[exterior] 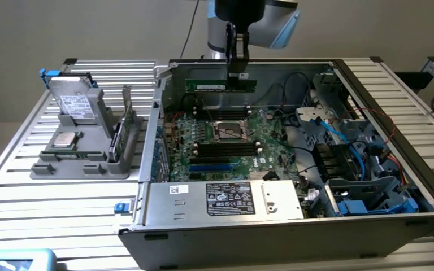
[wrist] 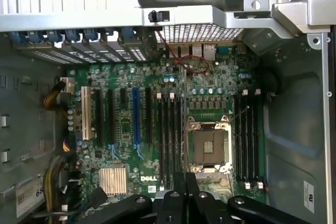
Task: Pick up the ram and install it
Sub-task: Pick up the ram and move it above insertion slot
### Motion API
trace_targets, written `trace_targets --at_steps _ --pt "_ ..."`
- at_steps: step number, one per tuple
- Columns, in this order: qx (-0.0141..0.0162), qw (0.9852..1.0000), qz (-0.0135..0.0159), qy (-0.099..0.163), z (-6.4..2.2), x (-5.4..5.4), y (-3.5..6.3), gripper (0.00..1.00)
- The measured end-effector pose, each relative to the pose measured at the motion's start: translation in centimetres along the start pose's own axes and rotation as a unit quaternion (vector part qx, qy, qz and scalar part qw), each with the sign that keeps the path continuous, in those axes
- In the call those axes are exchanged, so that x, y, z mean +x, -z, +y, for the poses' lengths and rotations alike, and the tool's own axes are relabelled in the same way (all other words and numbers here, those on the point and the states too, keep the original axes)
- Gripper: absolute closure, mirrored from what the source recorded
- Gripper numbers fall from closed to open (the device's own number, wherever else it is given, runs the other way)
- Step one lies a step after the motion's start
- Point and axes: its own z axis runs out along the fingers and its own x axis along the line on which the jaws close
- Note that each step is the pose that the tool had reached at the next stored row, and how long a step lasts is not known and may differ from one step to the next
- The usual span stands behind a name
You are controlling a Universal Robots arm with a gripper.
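One arm (exterior: 251, 22) with one gripper (exterior: 237, 76) hangs over one open computer case (exterior: 277, 237), which stands on the slatted metal bench (exterior: 21, 186). The gripper is clenched on the single ram (exterior: 213, 86), pinching it from above at a spot towards the exterior view's right of its middle.

The ram is held in the air over the far part of the case, close in front of the case's far wall and clear of the motherboard (exterior: 259, 132) below. Its long axis lies level and runs from the exterior view's left to the exterior view's right, with one flat face turned to that camera. It is a thin, narrow green stick with a small white label on the half towards the exterior view's left.

In the wrist view the black gripper (wrist: 185, 192) looks straight down on the motherboard (wrist: 210, 77). There is one processor socket (wrist: 208, 146), with a bank of long black slots (wrist: 169, 140) on each side of it.

One grey holder (exterior: 59, 168) sits near the bench edge on the exterior view's left, beside the case. It carries one hard drive (exterior: 76, 104), one processor chip (exterior: 66, 139) and one upright green card (exterior: 130, 127).
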Motion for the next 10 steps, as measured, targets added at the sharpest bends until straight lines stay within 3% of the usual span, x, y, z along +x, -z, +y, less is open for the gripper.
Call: trace_targets --at_steps 3,5,10 --pt "-0.0001 1.0 -0.0012 0.001 -0.38 -0.12 -0.25 0.88" --pt "-0.0002 1.0 -0.004 0.002 -0.43 -0.2 -0.45 0.88" --pt "-0.0007 0.9998 -0.0163 0.006 -0.51 -0.22 -0.71 0.88"
